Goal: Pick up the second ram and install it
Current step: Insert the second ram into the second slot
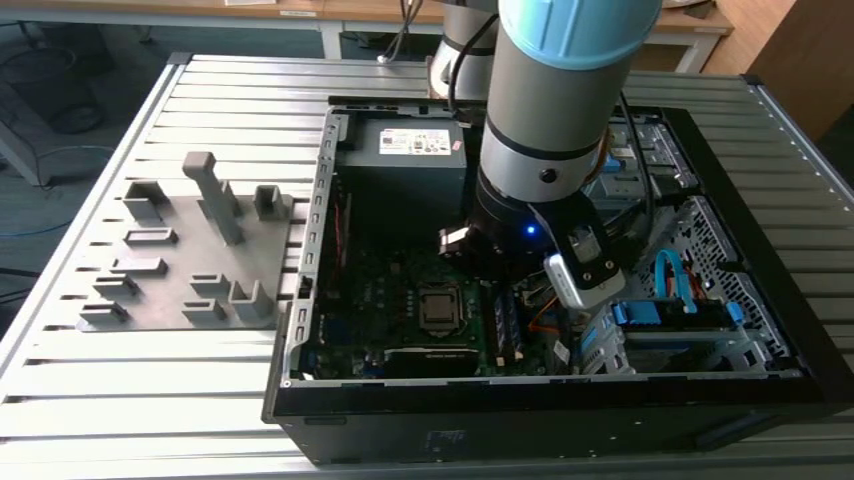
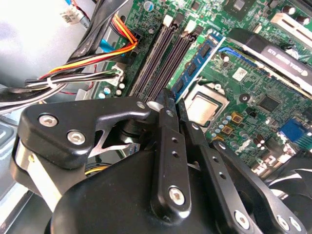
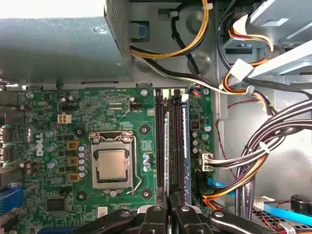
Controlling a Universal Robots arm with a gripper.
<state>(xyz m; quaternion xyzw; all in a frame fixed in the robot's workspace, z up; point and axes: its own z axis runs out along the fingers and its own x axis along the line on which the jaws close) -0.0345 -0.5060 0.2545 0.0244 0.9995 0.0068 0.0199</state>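
Over the open computer case [image 1: 534, 385] on the slatted metal desk [image 1: 160, 420], the arm is held upright with its wrist lowered towards the motherboard [image 3: 58, 102]. The claw [image 3: 169, 217] is seen in both wrist views with its two black metal fingers [image 2: 168, 146] drawn almost together, only a thin slit being left between them. The second ram [image 3: 168, 151] is seen edge-on in the first wrist view as a thin bluish strip lying along the bank of long black memory slots, just beside the processor socket [image 3: 113, 163]. Its near end runs straight into the slit, so the claw is judged to be clamped on that end.

The stick's long axis is lined up with the slots and leads straight away from the fingertips; this alignment of thin board to narrow slot is the relation that matters. Whether the board is fully seated cannot be told. A neighbouring stick [image 3: 184, 146] is set in a slot one place further from the socket, parallel and close.

The board is flat, rigid and narrow, with small chips shown along its face in the second wrist view [image 2: 195, 63]. The fingers are smooth, bolted bars. Bundled cables [image 3: 273, 141], soft and tied, are kept apart from the slots. A grey holder tray [image 1: 174, 260] of blocky plastic lies beside the case.
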